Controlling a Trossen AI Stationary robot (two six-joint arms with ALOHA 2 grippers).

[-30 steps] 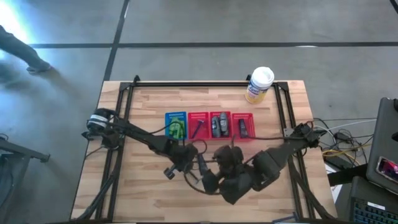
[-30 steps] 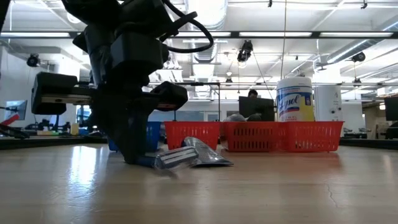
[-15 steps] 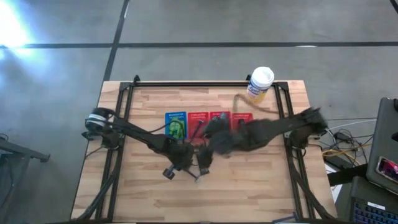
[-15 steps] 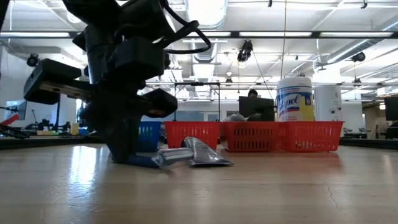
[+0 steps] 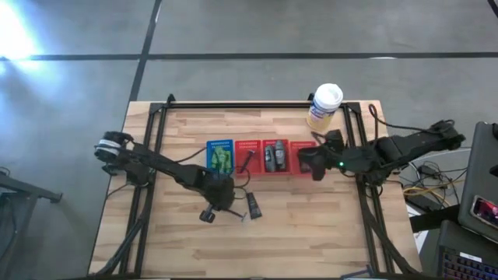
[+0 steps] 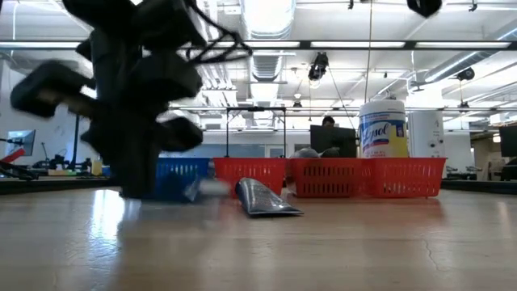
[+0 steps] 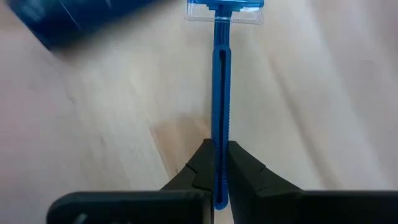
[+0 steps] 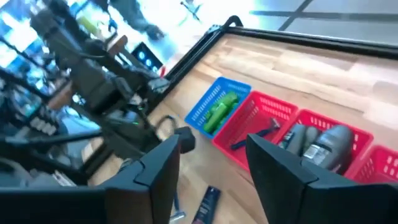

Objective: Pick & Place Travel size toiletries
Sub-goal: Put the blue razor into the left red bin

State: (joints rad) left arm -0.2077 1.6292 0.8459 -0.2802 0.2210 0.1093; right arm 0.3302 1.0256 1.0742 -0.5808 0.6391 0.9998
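Observation:
My left gripper (image 5: pixel 226 204) is down at the table's middle, shut on a blue razor (image 7: pixel 221 93) whose clear-capped head (image 7: pixel 225 11) points away from the fingers. A dark tube (image 5: pixel 254 204) lies flat on the wood just right of it. Green bottles (image 5: pixel 221 159) fill the blue basket (image 5: pixel 220 145). The red baskets hold a blue razor (image 8: pixel 255 132), grey bottles (image 5: pixel 272 157) and a dark bottle (image 5: pixel 302 156). My right gripper (image 8: pixel 213 142) is open and empty, raised above the rightmost red basket (image 5: pixel 294 145). My left gripper pinches the razor's blue handle near its free end (image 7: pixel 221 163) between its two fingertips (image 7: pixel 202 163). The fingers lie along the handle, and the head sticks out ahead of them over the wood. Whether the head rests on the table or hangs just clear, I cannot tell.
A white-lidded yellow-and-white canister (image 5: pixel 324 105) stands at the far right corner. The four baskets sit in a row across the table's middle (image 6: pixel 323 176). A dark frame rail (image 5: pixel 156 132) runs around the table. Bare wood (image 5: pixel 311 233) lies along the near side.
My right arm has swung from high over the table's near middle farther across the table and a little to the right, ending above the rightmost red basket. My left gripper has shifted toward the table's left, taking the razor away from the tube, which stays put.

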